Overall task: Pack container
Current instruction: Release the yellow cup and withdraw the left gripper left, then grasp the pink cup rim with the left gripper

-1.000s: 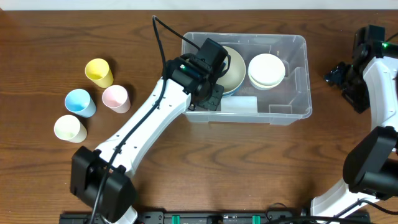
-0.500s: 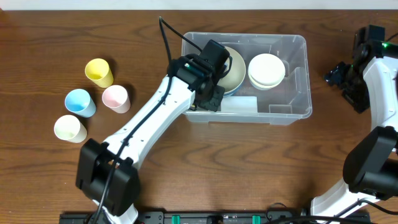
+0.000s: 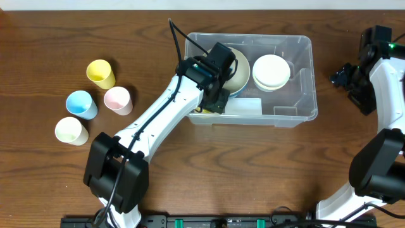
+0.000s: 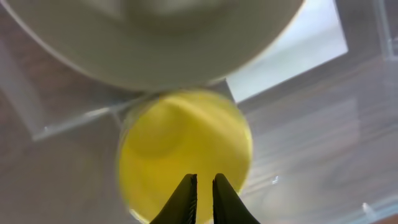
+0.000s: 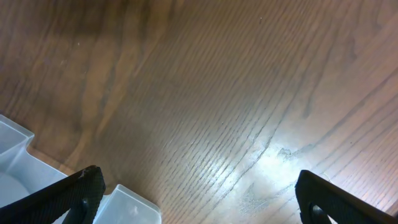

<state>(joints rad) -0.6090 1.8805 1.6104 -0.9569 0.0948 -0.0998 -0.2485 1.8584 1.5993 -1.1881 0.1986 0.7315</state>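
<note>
Container (image 3: 278,38) sits at about 1 o'clock on the bench (image 3: 253,164), and the left tool (image 4: 203,178) in its 7 o'clock corner, all but together, just started parting above a yellow cup (image 4: 180,146), so I'd guess that one's delivered; right tool (image 5: 199,182) idles wide apart.

Four cups stand close together on the left of the wooden table (image 3: 209,164): a yellow cup (image 3: 100,73) at the back, a blue cup (image 3: 81,104) beside a pink cup (image 3: 118,99), and a cream cup (image 3: 70,130) in front. Well to the right, stacked white bowls (image 3: 271,71) sit beside a cream bowl (image 3: 239,75).
</note>
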